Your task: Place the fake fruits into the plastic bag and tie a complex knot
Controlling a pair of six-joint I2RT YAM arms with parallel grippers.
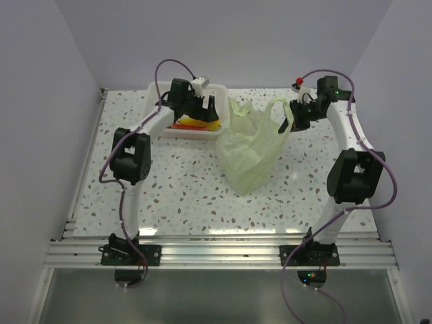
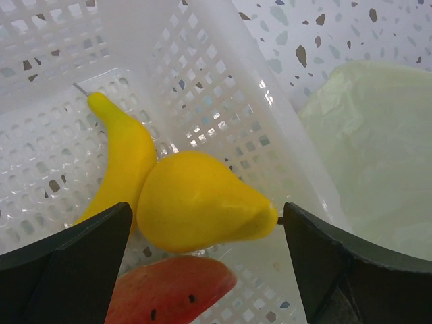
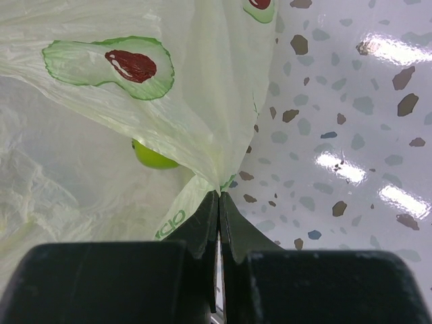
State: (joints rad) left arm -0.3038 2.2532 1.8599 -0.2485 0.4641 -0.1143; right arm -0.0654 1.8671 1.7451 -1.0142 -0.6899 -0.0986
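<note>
The pale green plastic bag (image 1: 251,148) stands on the table's middle, printed with avocado pictures (image 3: 128,64). My right gripper (image 3: 219,194) is shut on the bag's right handle (image 1: 283,115), holding it up. A green apple (image 3: 154,157) shows through the bag's film. My left gripper (image 2: 206,219) hangs open inside the white basket (image 1: 156,91), its fingers on either side of a yellow pear-shaped fruit (image 2: 202,202), not touching it. A yellow banana (image 2: 121,158) lies to the left and a red-orange piece with dark seeds (image 2: 169,290) lies just below. No knot shows.
The white perforated basket (image 2: 223,88) stands at the back left, right beside the bag (image 2: 378,148). Speckled tabletop (image 1: 182,189) spreads in front of both. White walls close in the table's sides and back.
</note>
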